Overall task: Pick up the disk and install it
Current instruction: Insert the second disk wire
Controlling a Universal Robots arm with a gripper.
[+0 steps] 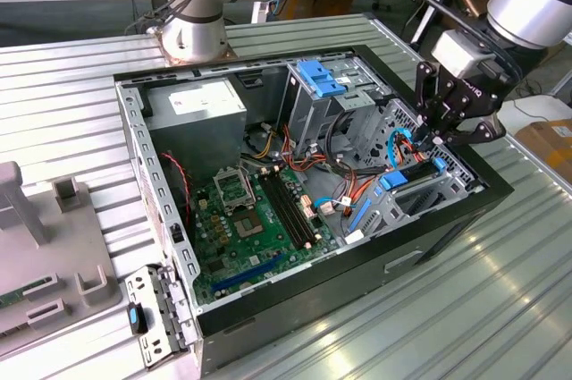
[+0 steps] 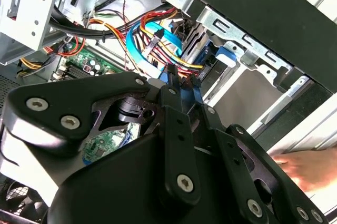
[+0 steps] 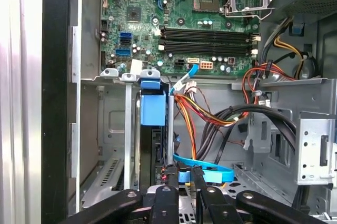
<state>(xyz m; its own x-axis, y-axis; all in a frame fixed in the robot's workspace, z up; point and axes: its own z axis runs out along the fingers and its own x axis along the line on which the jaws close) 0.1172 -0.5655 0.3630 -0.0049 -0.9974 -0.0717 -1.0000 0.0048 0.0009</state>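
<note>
My hand [image 1: 435, 139] hangs right above the disk [image 3: 153, 109], which stands on edge in its bay, fingers [image 3: 167, 179] nearly closed on nothing.

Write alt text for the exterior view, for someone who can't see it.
A robot arm's black gripper reaches into an open computer case near the exterior view's right, at a blue-framed disk standing on edge in a metal bay. The green motherboard, a grey power-supply box and coloured cables lie exposed inside.
</note>
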